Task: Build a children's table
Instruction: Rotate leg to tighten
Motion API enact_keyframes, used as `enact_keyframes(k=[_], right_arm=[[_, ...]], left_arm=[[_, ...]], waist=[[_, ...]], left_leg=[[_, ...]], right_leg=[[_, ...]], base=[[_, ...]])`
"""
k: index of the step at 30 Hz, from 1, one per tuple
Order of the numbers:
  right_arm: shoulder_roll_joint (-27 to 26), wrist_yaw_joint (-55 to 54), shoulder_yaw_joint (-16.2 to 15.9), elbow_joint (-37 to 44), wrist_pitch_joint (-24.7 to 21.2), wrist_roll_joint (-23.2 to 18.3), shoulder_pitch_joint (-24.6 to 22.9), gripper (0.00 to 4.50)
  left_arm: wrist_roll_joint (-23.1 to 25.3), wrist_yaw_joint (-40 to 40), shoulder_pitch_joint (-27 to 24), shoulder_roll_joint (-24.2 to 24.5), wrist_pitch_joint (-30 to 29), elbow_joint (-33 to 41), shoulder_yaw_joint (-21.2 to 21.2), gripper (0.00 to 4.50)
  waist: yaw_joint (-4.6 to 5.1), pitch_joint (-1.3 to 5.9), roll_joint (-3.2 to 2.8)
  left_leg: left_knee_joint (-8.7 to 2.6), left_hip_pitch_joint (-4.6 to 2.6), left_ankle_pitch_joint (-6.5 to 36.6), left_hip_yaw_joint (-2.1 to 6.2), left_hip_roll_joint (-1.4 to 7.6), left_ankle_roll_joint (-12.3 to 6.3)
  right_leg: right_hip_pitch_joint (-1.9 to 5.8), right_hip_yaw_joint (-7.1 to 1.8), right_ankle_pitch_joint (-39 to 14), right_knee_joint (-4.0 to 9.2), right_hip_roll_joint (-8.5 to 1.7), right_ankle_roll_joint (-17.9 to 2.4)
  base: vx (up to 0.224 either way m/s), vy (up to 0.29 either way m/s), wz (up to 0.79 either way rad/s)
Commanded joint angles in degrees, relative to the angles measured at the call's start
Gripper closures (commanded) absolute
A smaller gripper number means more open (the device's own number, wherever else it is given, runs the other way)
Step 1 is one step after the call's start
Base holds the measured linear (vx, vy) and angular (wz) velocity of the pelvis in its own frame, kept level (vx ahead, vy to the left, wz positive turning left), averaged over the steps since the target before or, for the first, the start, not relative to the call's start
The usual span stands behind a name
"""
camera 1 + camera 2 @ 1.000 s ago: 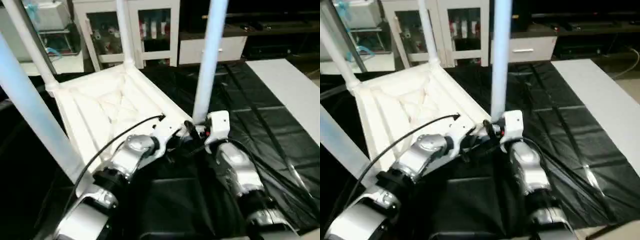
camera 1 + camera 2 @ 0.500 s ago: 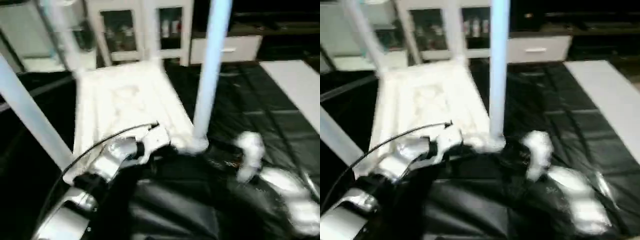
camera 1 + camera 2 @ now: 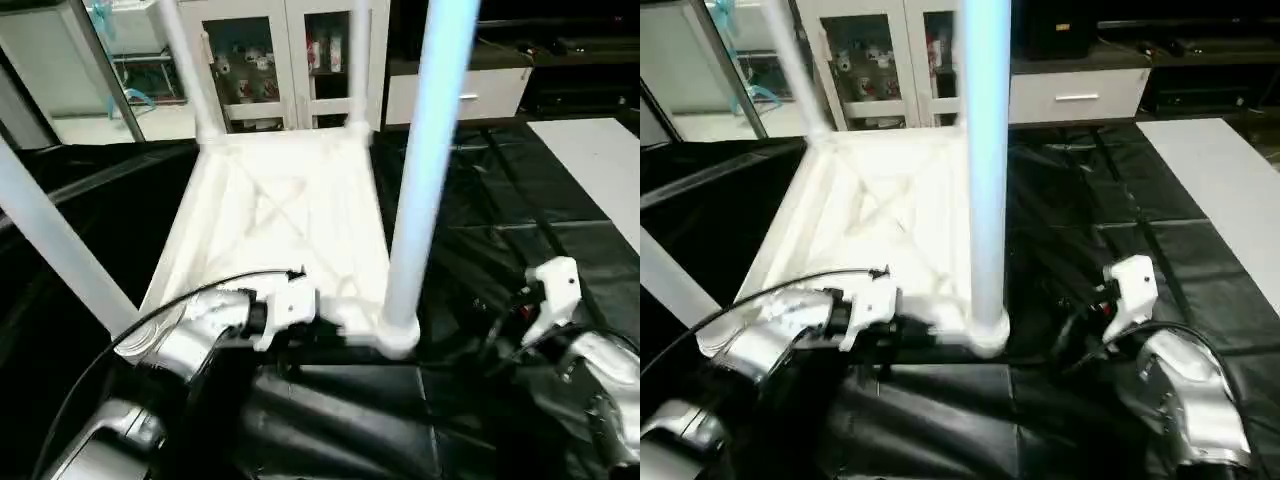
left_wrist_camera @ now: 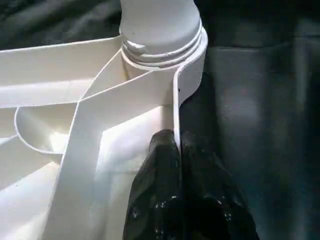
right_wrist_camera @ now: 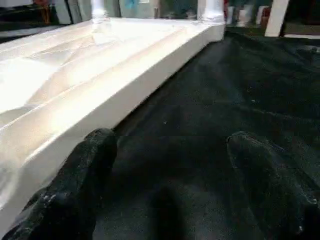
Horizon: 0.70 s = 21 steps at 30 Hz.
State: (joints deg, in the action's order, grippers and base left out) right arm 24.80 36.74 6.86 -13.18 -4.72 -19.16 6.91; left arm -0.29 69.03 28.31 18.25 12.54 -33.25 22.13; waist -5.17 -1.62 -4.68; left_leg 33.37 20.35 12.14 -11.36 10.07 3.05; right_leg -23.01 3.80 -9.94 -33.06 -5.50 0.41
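The children's table lies upside down on the black-covered work table, its ribbed tabletop [image 3: 280,215] facing up with four white legs standing in the corner sockets. The nearest leg [image 3: 425,160] rises just right of my left gripper [image 4: 176,142], which is shut on the tabletop's thin near rim [image 4: 175,107] right beside that leg's socket [image 4: 160,47]. My right gripper [image 5: 170,145] hangs low over the black cover, off the tabletop's right side edge [image 5: 115,95]. Its fingers [image 5: 95,150] are spread wide with nothing between them.
A white cabinet [image 3: 290,60] with glass doors and a white drawer unit [image 3: 460,95] stand behind the work table. A flat white panel [image 3: 600,160] lies at the right. The black cover [image 3: 480,200] is wrinkled to the right of the tabletop.
My right gripper has left the near leg's base and drawn back to the right. The tabletop now lies squarer to me, with my left gripper holding the same rim.
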Motion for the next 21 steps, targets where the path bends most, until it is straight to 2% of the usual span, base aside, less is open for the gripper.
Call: enact_keyframes(k=[1, 2, 5, 6, 8, 10, 11, 12, 13, 14, 15, 16, 17, 18, 19, 20, 21], right_arm=[[-0.61, -1.23, -0.15, -0.81, 0.58, 1.22, 0.96, 0.66], [-1.19, -1.87, -0.21, -1.27, 0.80, 1.45, 1.54, 0.66], [-2.24, -3.43, -0.03, -1.79, 1.24, 1.77, 2.46, 0.66], [-3.33, -5.16, 0.51, -1.78, 1.35, 1.60, 3.23, 0.62], [-4.26, -7.23, 1.04, -1.62, 1.75, 2.05, 3.68, 0.62], [-5.65, -9.33, 1.98, -0.98, 1.55, 1.39, 3.83, 0.62], [-5.94, -9.71, 2.15, -0.70, 1.52, 1.37, 3.76, 0.62], [-6.33, -10.25, 2.31, -0.22, 1.42, 1.32, 3.64, 0.62], [-6.33, -10.25, 2.31, -0.22, 1.42, 1.32, 3.64, 0.62], [-6.60, -10.62, 2.41, 0.08, 1.36, 1.28, 3.57, 0.62], [-7.46, -12.61, 2.63, 0.96, 0.72, 1.56, 3.41, 0.62], [-7.46, -12.61, 2.63, 0.96, 0.72, 1.56, 3.41, 0.62], [-9.06, -16.78, 3.24, 2.52, -0.07, 2.61, 3.02, 0.62], [-9.06, -16.78, 3.24, 2.52, -0.07, 2.61, 3.02, 0.62], [-10.24, -20.04, 3.67, 3.47, -0.47, 3.60, 2.73, 0.62], [-10.56, -20.91, 3.74, 3.70, -0.52, 3.76, 2.65, 0.62], [-11.13, -21.81, 3.93, 4.04, -0.75, 3.59, 2.59, 0.62]], left_arm=[[0.38, 1.57, -2.26, -0.27, -0.09, 1.00, 3.09, 4.50], [0.94, -0.61, -2.50, -0.46, 0.76, 0.99, 2.42, 4.50], [0.85, -4.02, -2.60, -1.47, 0.43, 0.67, 0.44, 4.50], [-0.63, -5.59, -2.44, -2.36, -2.32, 0.68, -1.72, 4.22], [-1.55, -8.91, -2.43, -3.26, -2.80, 1.21, -4.12, 3.95], [-4.58, -11.08, -2.95, -4.00, -6.20, 4.39, -7.20, 3.91], [-5.06, -11.53, -3.12, -4.05, -6.60, 5.23, -7.71, 3.68], [-5.70, -12.26, -3.23, -4.19, -6.84, 6.07, -8.49, 3.58], [-5.70, -12.26, -3.23, -4.19, -6.84, 6.07, -8.49, 3.54], [-6.15, -12.75, -3.30, -4.29, -7.03, 6.61, -9.02, 3.53], [-6.53, -18.00, -3.39, -5.24, -8.81, 7.93, -11.72, 3.46], [-6.53, -18.00, -3.39, -5.24, -8.81, 7.93, -11.72, 3.46], [-8.17, -25.23, -4.36, -6.67, -13.49, 11.05, -16.21, 3.46], [-8.17, -25.23, -4.36, -6.67, -13.49, 11.05, -16.21, 3.46], [-9.41, -28.88, -6.44, -7.60, -14.66, 13.95, -19.14, 3.46], [-9.75, -29.87, -7.23, -8.03, -14.87, 14.91, -19.97, 3.46], [-10.25, -30.61, -8.43, -8.49, -14.52, 16.14, -20.69, 3.46]], waist=[[0.42, 2.60, 1.61], [0.50, 2.58, 1.97], [0.60, 2.48, 1.86], [0.62, 2.39, 1.99], [0.91, 2.24, 2.09], [1.00, 2.29, 2.25], [0.97, 2.27, 2.25], [0.95, 2.54, 1.80], [1.04, 2.67, 1.71], [1.27, 2.52, 2.04], [1.54, 2.50, 2.14], [1.65, 2.58, 2.19], [1.91, 2.64, 2.63], [1.98, 2.71, 2.47], [2.04, 2.76, 2.58], [2.23, 2.73, 2.65], [2.36, 2.66, 2.67]], left_leg=[[-4.16, -0.09, 10.67, 1.24, 3.32, -4.70], [-4.13, -0.05, 10.52, 1.16, 3.25, -4.78], [-4.23, -0.06, 11.20, 1.22, 3.15, -4.36], [-4.30, -0.12, 11.63, 1.23, 3.17, -4.05], [-4.45, -0.08, 12.72, 1.29, 3.06, -3.22], [-4.27, -0.14, 12.60, 1.14, 3.05, -3.17], [-4.26, -0.03, 12.76, 1.16, 3.00, -3.26], [-4.26, -0.08, 12.17, 1.30, 3.06, -3.14], [-4.24, -0.11, 11.46, 1.31, 3.17, -3.01], [-4.21, 0.11, 10.52, 1.30, 3.12, -3.22], [-4.14, 0.31, 9.92, 1.30, 3.11, -3.28], [-3.99, 0.36, 9.41, 1.28, 2.98, -3.60], [-3.90, 0.48, 8.42, 1.23, 3.05, -4.13], [-3.65, 0.45, 6.89, 1.21, 2.93, -4.75], [-3.56, 0.45, 6.40, 1.20, 2.83, -5.28], [-3.49, 0.69, 4.92, 1.20, 2.87, -5.89], [-3.45, 0.55, 5.46, 1.01, 2.80, -6.47]], right_leg=[[2.26, -2.41, -15.48, 3.72, -3.36, -12.05], [2.30, -2.39, -15.37, 3.76, -3.31, -11.91], [2.31, -2.37, -16.80, 3.85, -3.36, -11.33], [2.29, -2.43, -18.08, 3.98, -3.41, -10.90], [2.28, -2.46, -20.26, 4.19, -3.40, -10.15], [2.22, -2.56, -19.48, 4.18, -3.46, -10.90], [2.25, -2.55, -20.01, 4.23, -3.53, -10.93], [2.25, -2.50, -19.40, 4.12, -3.44, -10.85], [2.25, -2.46, -17.68, 3.93, -3.27, -11.01], [2.32, -2.34, -14.65, 3.78, -2.95, -11.33], [2.58, -2.32, -12.33, 3.31, -2.91, -11.81], [2.62, -2.28, -11.28, 3.24, -2.94, -12.13], [2.80, -2.29, -9.99, 2.98, -3.04, -12.75], [2.76, -2.22, -8.53, 2.92, -3.01, -13.37], [2.77, -2.19, -8.43, 2.95, -2.98, -13.42], [2.82, -2.19, -7.22, 2.72, -2.91, -13.84], [2.49, -2.12, -8.66, 3.08, -2.72, -13.65]], base=[[0.000, 0.000, 0.00], [0.000, 0.000, 0.00], [0.000, 0.000, 0.00], [0.000, 0.000, 0.00], [0.000, 0.000, 0.00], [0.000, 0.000, 0.00], [0.000, 0.000, 0.00], [0.000, 0.000, 0.00], [0.000, 0.000, 0.00], [0.000, 0.000, 0.00], [0.000, 0.000, 0.00], [0.000, 0.000, 0.00], [0.000, 0.000, 0.00], [0.000, 0.000, 0.00], [0.000, 0.000, 0.00], [0.000, 0.000, 0.00], [0.000, 0.000, 0.00]])
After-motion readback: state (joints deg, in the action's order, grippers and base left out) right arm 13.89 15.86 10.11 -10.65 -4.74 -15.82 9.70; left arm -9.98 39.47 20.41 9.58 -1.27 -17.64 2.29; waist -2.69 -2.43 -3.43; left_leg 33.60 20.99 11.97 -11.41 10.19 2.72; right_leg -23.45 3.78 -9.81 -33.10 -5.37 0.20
